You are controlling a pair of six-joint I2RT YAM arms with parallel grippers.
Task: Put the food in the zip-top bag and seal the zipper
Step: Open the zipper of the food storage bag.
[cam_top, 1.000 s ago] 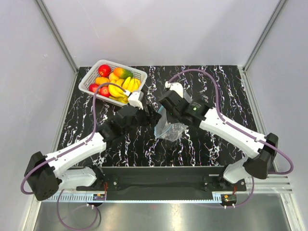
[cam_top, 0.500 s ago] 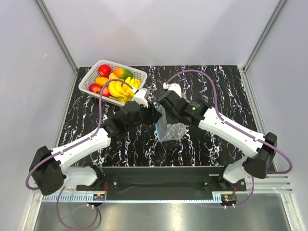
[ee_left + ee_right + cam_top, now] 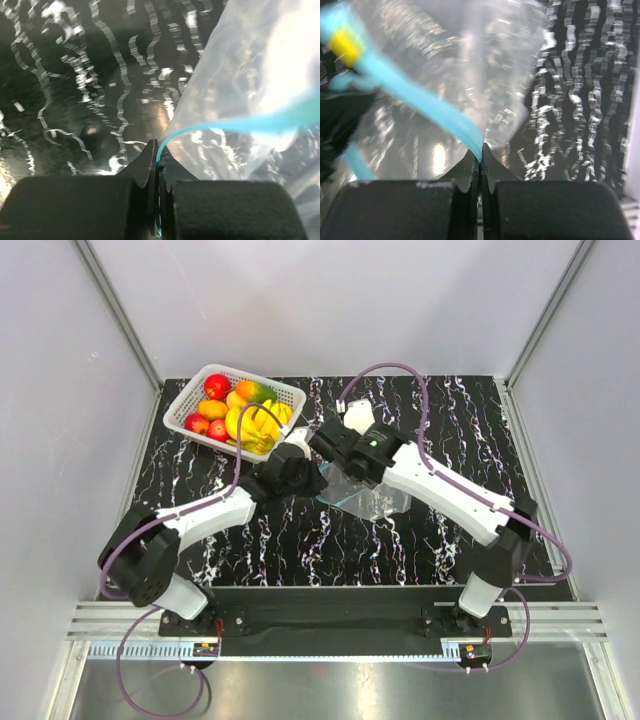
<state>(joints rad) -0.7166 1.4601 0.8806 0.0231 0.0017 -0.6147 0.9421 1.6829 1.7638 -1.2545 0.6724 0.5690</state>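
From above, the zip-top bag (image 3: pixel 375 498) sits crumpled at the middle of the black counter (image 3: pixel 420 540), with the left hand (image 3: pixel 316 483) and right hand (image 3: pixel 340 470) meeting at its left edge and the food (image 3: pixel 240 415) piled in the white basket (image 3: pixel 183 406) at the far left. The left wrist view shows the left hand pressed together on the blue zipper (image 3: pixel 240 124) — the strip curves out across clear film. The right wrist view shows the right hand pinching that zipper too — a blurred yellow tab (image 3: pixel 342 42) sits further along it.
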